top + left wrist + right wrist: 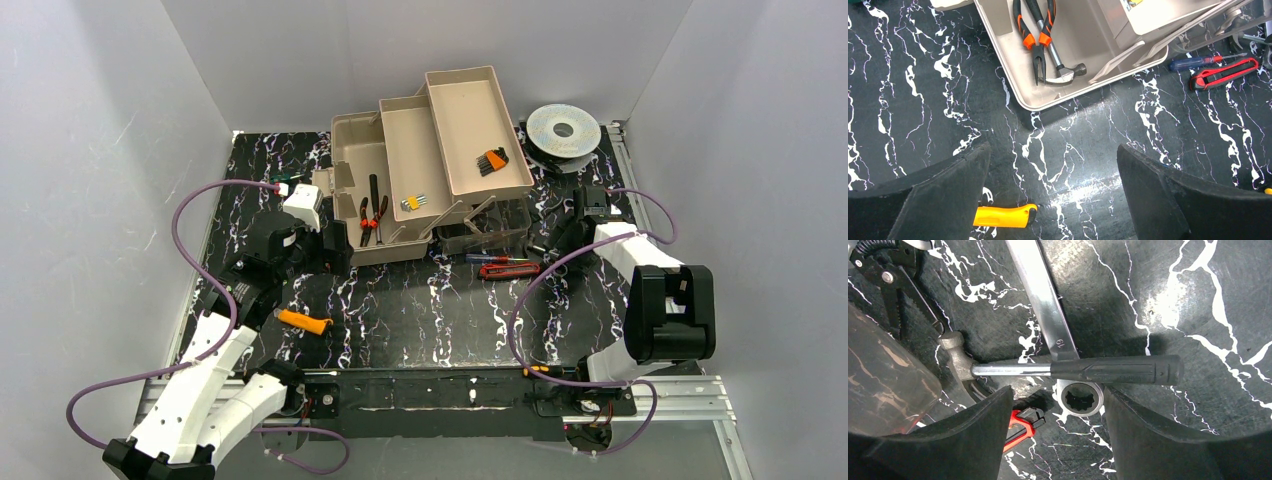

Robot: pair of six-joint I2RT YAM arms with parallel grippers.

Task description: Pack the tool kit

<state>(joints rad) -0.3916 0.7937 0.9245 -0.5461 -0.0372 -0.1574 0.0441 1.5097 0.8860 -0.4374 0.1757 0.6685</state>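
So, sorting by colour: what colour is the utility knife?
The utility knife is red and black, clearest in the left wrist view.

Tabletop (1088, 150) first: black with white marble veining, smooth, a soft sheen catching the light. The toolbox (1083, 45) is matt beige plastic. The pliers (1037, 35) wear glossy orange-and-black grips over dark steel. The claw hammer (1064, 70) shows bright polished metal at its head. On the right wrist view, the wrench (1045, 300) is smooth silver steel with a satin finish. The black-handled hammer (1113, 370) has a chromed shaft, a dull cast head and a matt, lightly textured grip. The lid (883, 385) looks like smoky, translucent plastic. The utility knife (1225, 72) is shiny red plastic with black. On the left end effector (1053, 200), the fingers (933, 200) are matt black and slightly grainy.
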